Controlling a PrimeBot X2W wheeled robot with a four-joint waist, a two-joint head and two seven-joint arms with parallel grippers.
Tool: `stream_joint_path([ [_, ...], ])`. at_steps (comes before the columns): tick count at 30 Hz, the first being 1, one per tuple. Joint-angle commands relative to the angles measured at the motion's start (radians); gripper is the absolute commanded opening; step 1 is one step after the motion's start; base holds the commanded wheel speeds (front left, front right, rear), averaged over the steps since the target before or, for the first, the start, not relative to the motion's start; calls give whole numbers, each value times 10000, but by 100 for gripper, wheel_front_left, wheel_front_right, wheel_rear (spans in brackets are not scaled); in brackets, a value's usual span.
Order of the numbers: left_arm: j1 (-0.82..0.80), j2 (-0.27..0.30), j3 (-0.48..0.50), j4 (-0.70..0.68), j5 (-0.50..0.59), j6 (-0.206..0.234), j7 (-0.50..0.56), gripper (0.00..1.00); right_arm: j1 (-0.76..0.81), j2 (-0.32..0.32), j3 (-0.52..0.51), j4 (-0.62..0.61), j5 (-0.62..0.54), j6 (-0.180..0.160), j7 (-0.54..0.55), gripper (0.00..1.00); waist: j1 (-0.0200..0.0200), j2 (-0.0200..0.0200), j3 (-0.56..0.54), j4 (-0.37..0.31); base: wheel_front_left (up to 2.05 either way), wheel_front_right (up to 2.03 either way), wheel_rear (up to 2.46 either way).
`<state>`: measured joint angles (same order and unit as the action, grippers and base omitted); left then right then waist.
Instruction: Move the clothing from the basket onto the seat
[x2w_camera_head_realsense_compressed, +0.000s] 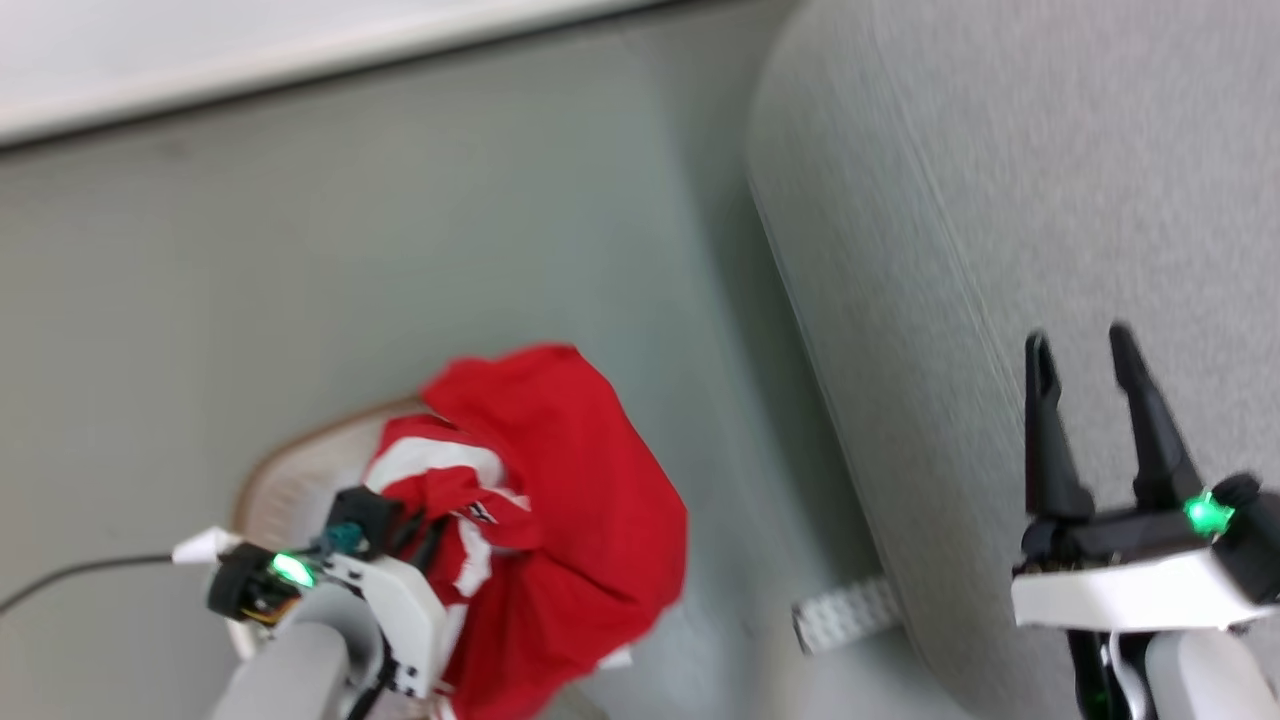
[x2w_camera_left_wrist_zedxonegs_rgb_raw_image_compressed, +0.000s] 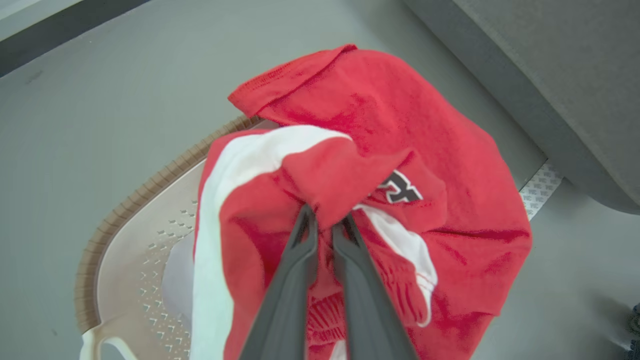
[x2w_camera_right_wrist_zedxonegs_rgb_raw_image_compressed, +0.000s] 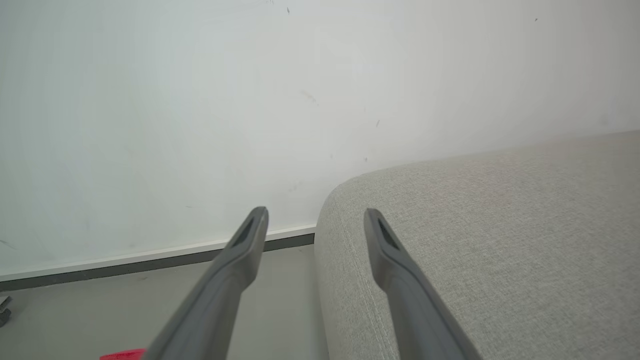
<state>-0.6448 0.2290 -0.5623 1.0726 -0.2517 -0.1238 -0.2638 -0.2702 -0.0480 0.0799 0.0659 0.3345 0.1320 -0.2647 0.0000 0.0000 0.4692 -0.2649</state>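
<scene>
The clothing (x2w_camera_left_wrist_zedxonegs_rgb_raw_image_compressed: 400, 150) is a bright-red bundle, one piece showing a broad white stripe and a small dark print. It hangs bunched over the basket (x2w_camera_left_wrist_zedxonegs_rgb_raw_image_compressed: 132, 199) (pinched at a fold by the left end effector (x2w_camera_left_wrist_zedxonegs_rgb_raw_image_compressed: 326, 217)). The basket is cream with small holes and a brown rim, and stands on the floor. The seat (x2w_camera_head_realsense_compressed: 1000, 200), light-grey woven fabric with a rounded edge, lies apart to the right.

Head looks down, left wrist close above clothing (x2w_camera_left_wrist_zedxonegs_rgb_raw_image_compressed: 450, 150), both share basket (x2w_camera_left_wrist_zedxonegs_rgb_raw_image_compressed: 131, 201)
</scene>
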Motion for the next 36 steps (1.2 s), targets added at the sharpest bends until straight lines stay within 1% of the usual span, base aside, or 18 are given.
stream_joint_path([
  [1, 251, -32, 65, -161, -65, -13, -6, 0, 224, -42, -21, 82, -129, -25, 4, 100, 0, 0, -1259, 837, 0, 0, 0],
  [9, 980, -359, 485, -2020, -230, -52, -9, 0, 973, -39, -92, 583, -351, -25, 6, 100, 0, 0, -2883, 1907, 0, 0, 0],
  [14, 1464, -562, 886, -3560, -241, -63, -9, 0, 1381, -39, -87, 740, -361, -25, 4, 100, 0, 0, -3613, 2448, 0, 0, 0],
  [20, 1810, -662, 1166, -4859, -455, -71, -8, 0, 1784, -39, 188, 785, -95, -25, 4, 100, 0, 0, -4240, 2901, 0, 0, 0],
  [29, 1544, -718, 935, -5935, -1197, -61, -10, 0, 1995, -40, 704, 884, 30, -25, 6, 100, 0, 0, -4658, 3307, 0, 0, 0],
  [36, 1616, -669, 1064, -7065, -1451, -13, 45, 0, 2006, -40, 1174, 971, -18, -25, 6, 100, 0, 0, -4658, 3295, 0, 0, 0],
])
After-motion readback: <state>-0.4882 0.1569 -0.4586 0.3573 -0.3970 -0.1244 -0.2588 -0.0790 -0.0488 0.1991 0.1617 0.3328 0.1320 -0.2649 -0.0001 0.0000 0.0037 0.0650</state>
